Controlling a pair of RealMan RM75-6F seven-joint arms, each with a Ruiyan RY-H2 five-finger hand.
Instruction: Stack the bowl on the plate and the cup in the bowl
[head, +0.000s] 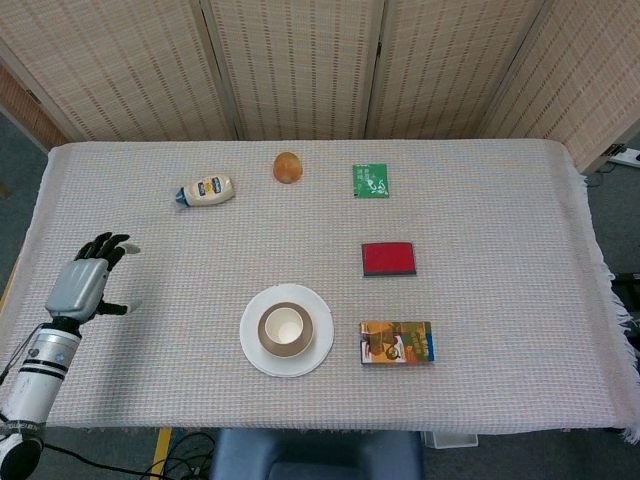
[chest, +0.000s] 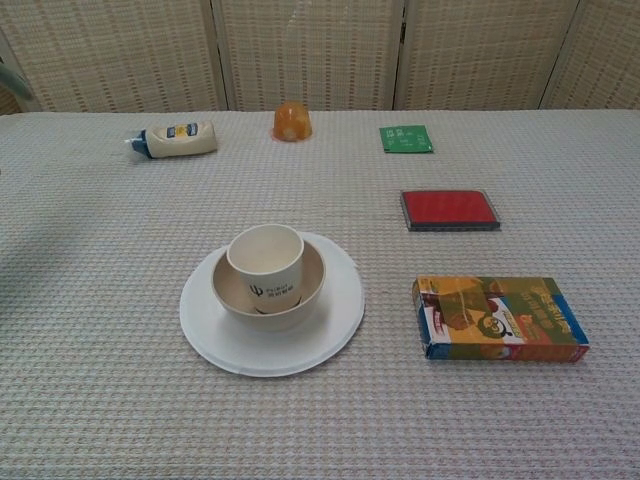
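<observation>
Mayonnaise bottle (head: 205, 190) lying flat, orange object (head: 287, 167), green packet (head: 370, 181), red case (head: 388, 259), colourful box (head: 397, 342), woven tablecloth (head: 500, 220)

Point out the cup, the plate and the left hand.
cup (chest: 266, 262), chest view, on its side wall.
plate (chest: 338, 300), chest view, on its bare right rim.
left hand (head: 78, 286), head view, on its back.
</observation>
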